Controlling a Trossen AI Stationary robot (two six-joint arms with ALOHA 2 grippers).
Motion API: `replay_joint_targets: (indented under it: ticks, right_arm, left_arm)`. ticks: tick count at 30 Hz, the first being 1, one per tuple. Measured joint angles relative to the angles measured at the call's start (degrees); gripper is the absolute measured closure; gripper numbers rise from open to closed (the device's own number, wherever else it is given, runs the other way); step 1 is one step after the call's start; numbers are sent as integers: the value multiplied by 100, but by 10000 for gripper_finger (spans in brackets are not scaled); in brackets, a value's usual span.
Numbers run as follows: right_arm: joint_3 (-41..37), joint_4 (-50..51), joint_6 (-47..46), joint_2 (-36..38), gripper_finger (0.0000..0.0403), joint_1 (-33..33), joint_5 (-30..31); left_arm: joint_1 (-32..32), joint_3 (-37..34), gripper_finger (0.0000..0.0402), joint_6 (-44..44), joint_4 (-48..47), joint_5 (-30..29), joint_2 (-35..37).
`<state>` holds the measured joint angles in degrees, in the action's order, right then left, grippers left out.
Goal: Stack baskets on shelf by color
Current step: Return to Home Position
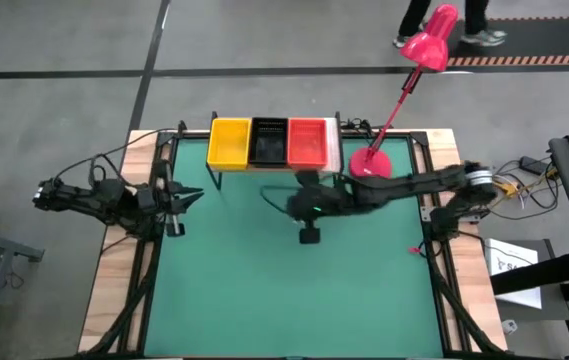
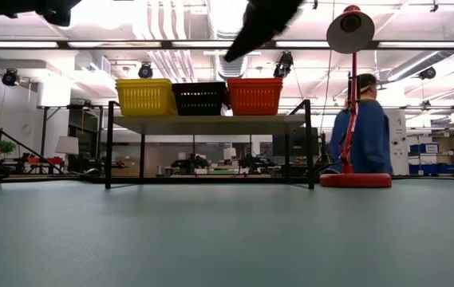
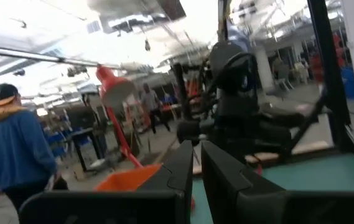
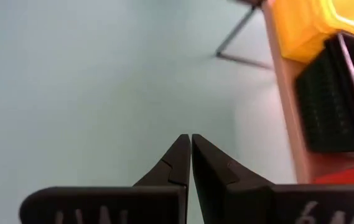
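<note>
Apparently the sorting is all but finished. Seen from above, the shelf [image 2: 211,123] at the far edge of the green desk [image 1: 264,290] carries three piles of baskets side by side and touching: the yellow pile [image 1: 229,143] on the left, the black pile [image 1: 269,142] in the middle and the orange-red pile [image 1: 307,143] on the right, each of one colour only. From desk height the piles stand level with one another (how many baskets sit in each cannot be counted, since they nest closely). No basket shows anywhere on the desk surface, so nothing appears left to stack. The right claw [image 1: 272,198] hangs over the desk just in front of the shelf, near the black pile, empty, its fingers [image 4: 178,158] pressed together. The left claw [image 1: 192,200] is by the desk's left edge, beside the shelf's left end, also empty with its fingers [image 3: 183,168] closed. A pink-red lamp [image 1: 371,162] stands on the desk just right of the shelf. What seems left is only for the right arm to draw away to a resting pose and for the left arm, still moving, to settle.
</note>
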<state>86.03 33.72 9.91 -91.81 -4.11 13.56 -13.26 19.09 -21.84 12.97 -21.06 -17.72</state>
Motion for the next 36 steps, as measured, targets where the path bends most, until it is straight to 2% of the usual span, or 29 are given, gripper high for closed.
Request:
replay_joint_targets:
  ticks: [4,6,8,10,12,17,23,28,36]
  right_arm:
    - [-1918,-2133,576,999,394,-50,-28]
    - [-2791,-3267,959,1457,394,-8,2]
    - [-3559,-4119,1285,1893,394,59,7]
    - [-4176,-4642,1396,2348,394,168,-40]
    - [-4689,-4774,1339,2895,394,310,-70]
    - [-5710,-4734,909,4319,394,535,-368]
    - [-6569,-4783,805,5892,394,539,-374]
    - [-7184,-4772,797,6879,394,539,-351]
    - [-7926,-4736,659,8042,394,555,-349]
  left_arm:
    - [0,0,385,-82,-531,35,-63]
    - [0,0,385,-128,-1089,304,-52]
    - [2,0,385,-135,-1918,956,-20]
    - [2,-1,385,-147,-2781,1884,53]
    - [-8,-63,385,-260,-2871,2291,89]
    - [4,-99,385,-276,-2485,2264,417]
    - [4,-448,385,-277,-2279,2195,1017]
    - [7,-685,385,-273,-2244,2189,1688]
    - [13,-876,385,-225,-2315,2158,1634]
